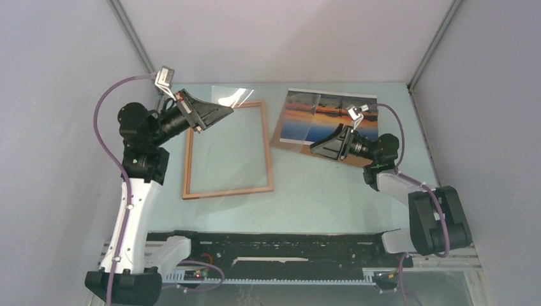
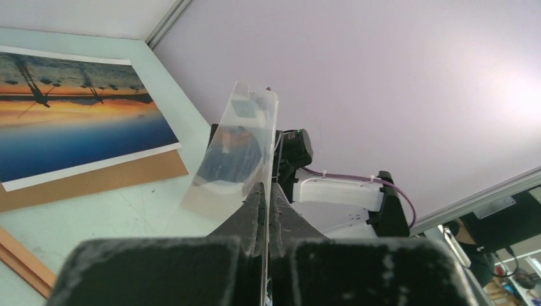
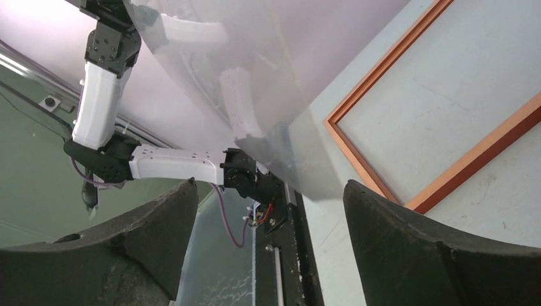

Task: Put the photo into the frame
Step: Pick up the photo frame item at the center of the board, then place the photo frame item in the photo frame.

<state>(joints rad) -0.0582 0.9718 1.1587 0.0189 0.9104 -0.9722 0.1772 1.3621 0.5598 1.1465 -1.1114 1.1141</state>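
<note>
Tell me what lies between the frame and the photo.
Only a narrow strip of bare table separates the frame from the photo, seen in the top external view. The brown backing board peeks out beneath the photo.

The photo (image 1: 328, 115), an orange sunset over blue water with a thin white border, lies flat and face up on a brown backing board (image 1: 290, 146) at the counter's (image 1: 319, 185) far right, near the thin reddish-brown wooden frame (image 1: 228, 192) lying flat to its left.
</note>
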